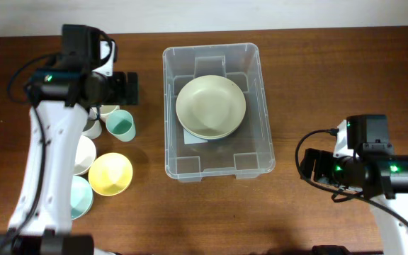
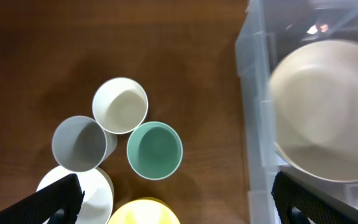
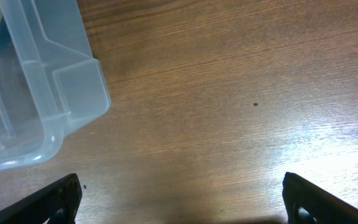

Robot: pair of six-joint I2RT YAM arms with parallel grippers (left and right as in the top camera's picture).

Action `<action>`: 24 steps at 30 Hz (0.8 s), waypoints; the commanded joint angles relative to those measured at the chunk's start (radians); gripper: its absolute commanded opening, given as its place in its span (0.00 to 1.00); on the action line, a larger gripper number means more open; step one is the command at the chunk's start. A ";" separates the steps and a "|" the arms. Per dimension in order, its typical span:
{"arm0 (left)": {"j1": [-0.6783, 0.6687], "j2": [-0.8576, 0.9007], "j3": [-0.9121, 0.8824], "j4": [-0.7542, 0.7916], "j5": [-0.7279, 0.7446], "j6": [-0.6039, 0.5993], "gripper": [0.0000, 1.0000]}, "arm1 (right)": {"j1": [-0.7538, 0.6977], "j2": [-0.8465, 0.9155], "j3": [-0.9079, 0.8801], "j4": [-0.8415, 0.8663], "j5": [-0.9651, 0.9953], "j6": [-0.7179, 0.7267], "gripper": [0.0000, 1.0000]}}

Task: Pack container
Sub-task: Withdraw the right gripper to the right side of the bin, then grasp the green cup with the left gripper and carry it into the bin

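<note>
Container [image 1: 255, 138] sits about mid-surface [image 1: 331, 71], long side running away from the camera, and it's see-through, so the wood shows through the floor. Inside, toward the far half, there's a pale cream-green bowl [image 1: 211, 108] lying on top of a white label [image 1: 193, 140] that pokes out at its near-left edge. There may be a second bowl nested under it, I can't really tell.

Left end effector [image 1: 133, 88] hangs just off the container's left wall, spread wide and gripping nothing. Its wrist view looks straight down on a white cup [image 2: 120, 105], a gray cup [image 2: 79, 144] and a teal cup [image 2: 155, 150], all three bunched up and touching, with a yellow bowl [image 2: 143, 213] and a white bowl [image 2: 89, 193] at the bottom edge.

Right end effector [image 1: 312, 168] is off past the container's near-right corner, also spread wide with nothing in it, over bare wood.
</note>
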 commanded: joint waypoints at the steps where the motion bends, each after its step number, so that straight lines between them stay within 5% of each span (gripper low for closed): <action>1: -0.005 0.106 0.009 -0.019 -0.021 -0.016 1.00 | 0.010 0.019 -0.005 0.009 0.002 0.002 0.99; 24: -0.007 0.413 0.006 -0.055 0.010 -0.016 0.93 | 0.010 0.025 -0.005 0.005 0.003 0.002 0.99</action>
